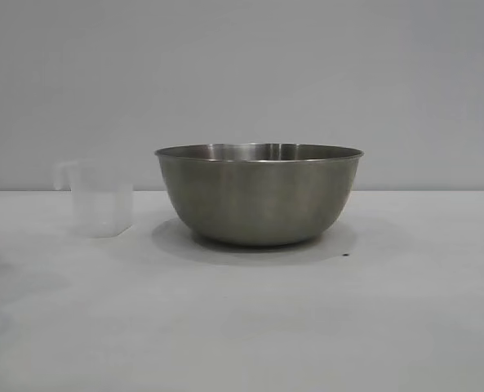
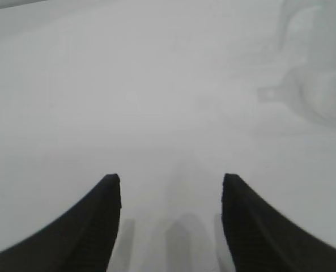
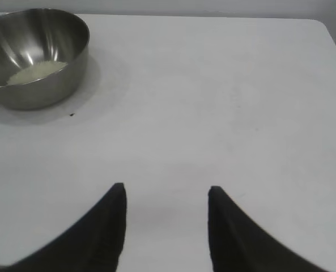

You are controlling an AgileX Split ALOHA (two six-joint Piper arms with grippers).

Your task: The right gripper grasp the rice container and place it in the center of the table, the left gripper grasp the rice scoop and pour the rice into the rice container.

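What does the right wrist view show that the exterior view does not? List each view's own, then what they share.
Only the right wrist view: the rice lying inside the bowl, and the right gripper with its fingers apart over bare table, holding nothing. Only the exterior view: the rice scoop standing upright beside the bowl, apart from it. Both: the rice container resting on the white table.

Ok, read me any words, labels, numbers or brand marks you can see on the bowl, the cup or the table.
None can be read.
Steel bowl: plain brushed metal, no mark showing.
Clear plastic cup: any scale or lettering is too faint to read.
White table: blank, only a tiny dark speck by the bowl.
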